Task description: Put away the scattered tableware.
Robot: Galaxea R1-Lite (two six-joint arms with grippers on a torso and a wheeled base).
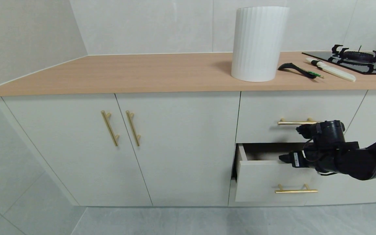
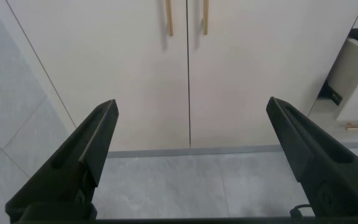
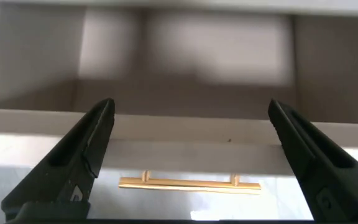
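Note:
On the wooden counter lie a black spoon with a green-marked handle and a white knife, right of a tall white ribbed canister. Below them the lower drawer is pulled partly out. My right gripper hovers just above the drawer's front edge, open and holding nothing. In the right wrist view the right gripper frames the drawer front and its brass handle. My left gripper is open and empty, low before the cabinet doors.
A black gas hob sits at the counter's far right. The upper drawer above the pulled-out one is closed, with a brass handle. Double doors with brass handles fill the left cabinet. Grey tiled floor lies below.

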